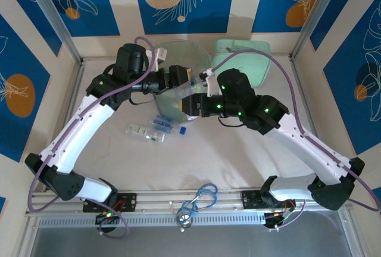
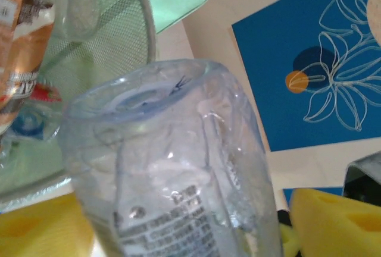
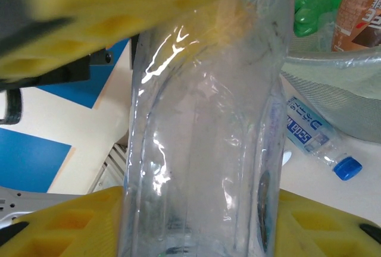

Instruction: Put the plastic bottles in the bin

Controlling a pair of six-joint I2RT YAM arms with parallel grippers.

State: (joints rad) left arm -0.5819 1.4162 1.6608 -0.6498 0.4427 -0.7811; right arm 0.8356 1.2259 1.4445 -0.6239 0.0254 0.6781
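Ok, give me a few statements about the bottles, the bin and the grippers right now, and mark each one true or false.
1. The right gripper is closed on a clear bottle. True.
2. No bottles lie on the table. False: two bottles lie there, in front of the bin.
3. A brown-orange bottle is already in the bin. True.
4. The mint-green case sits at the table's near edge. False: it sits at the far edge, beside the bin.
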